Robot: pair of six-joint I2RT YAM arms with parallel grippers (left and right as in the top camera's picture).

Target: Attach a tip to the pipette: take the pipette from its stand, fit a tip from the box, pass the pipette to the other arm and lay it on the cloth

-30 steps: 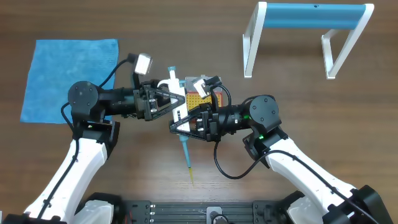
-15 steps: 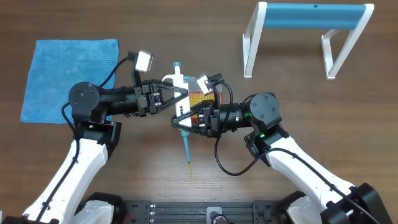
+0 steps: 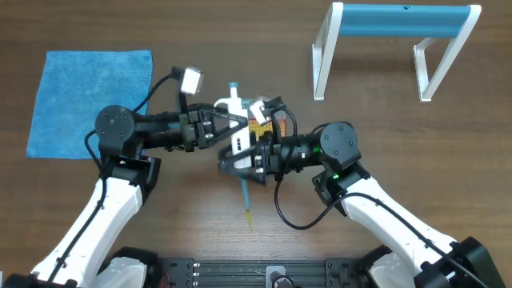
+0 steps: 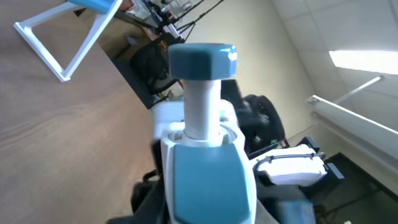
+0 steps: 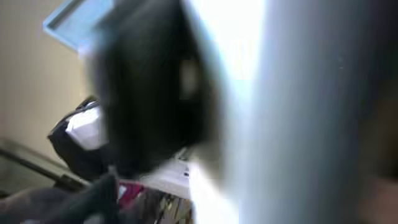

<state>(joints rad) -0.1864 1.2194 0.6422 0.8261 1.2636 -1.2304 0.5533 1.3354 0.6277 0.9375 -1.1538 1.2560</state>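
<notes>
Above the wooden surface (image 3: 384, 176), the pipette (image 3: 234, 102) sits mid-frame, being released by the right claw (image 3: 240, 160), with its yellow tip (image 3: 247, 213) pointing toward the bottom edge. The left claw (image 3: 222, 128) crowds the pipette's head and grips it. The tip box (image 3: 258, 128) is mostly hidden behind both.

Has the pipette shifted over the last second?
Yes. In the top view the pipette has moved right, farther from the blue cloth and nearer the stand, and slightly up the picture.
</notes>
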